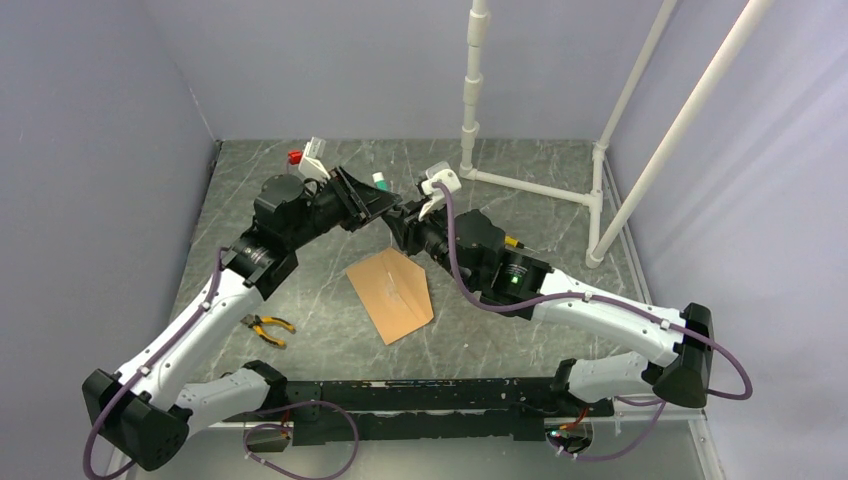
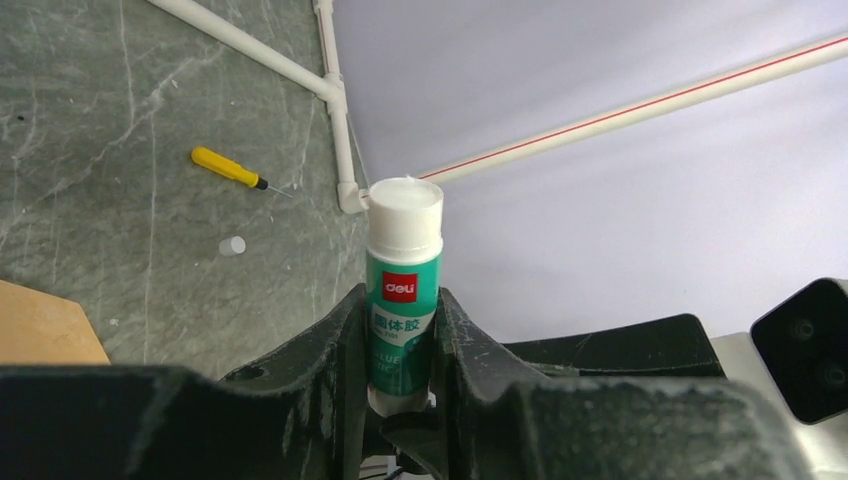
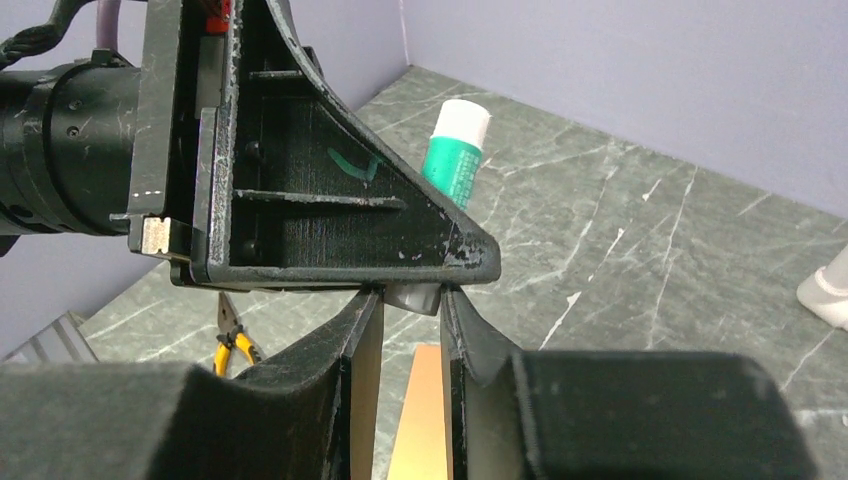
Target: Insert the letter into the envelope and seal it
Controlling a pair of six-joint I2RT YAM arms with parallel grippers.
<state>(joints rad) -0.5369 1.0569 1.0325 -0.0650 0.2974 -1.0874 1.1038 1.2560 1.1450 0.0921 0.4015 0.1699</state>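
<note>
The brown envelope (image 1: pixel 390 293) lies flat on the marble table between the two arms; one of its corners shows in the left wrist view (image 2: pixel 40 325). The letter is hidden from every view. Above the table my left gripper (image 2: pixel 403 300) is shut on the body of a green glue stick (image 2: pixel 403 290) with a white top. The stick also shows in the right wrist view (image 3: pixel 455 150). My right gripper (image 3: pixel 412 295) meets it from the other side, its fingertips pinching the stick's pale bottom end (image 3: pixel 412 297). From above, both grippers (image 1: pixel 375 205) (image 1: pixel 405 215) touch tip to tip.
Yellow-handled pliers (image 1: pixel 266 327) lie left of the envelope. A yellow screwdriver (image 2: pixel 228 168) and a small white cap (image 2: pixel 232 245) lie on the far right of the table. A white pipe frame (image 1: pixel 530 185) stands at the back right, and a red part sits on my left arm's wrist.
</note>
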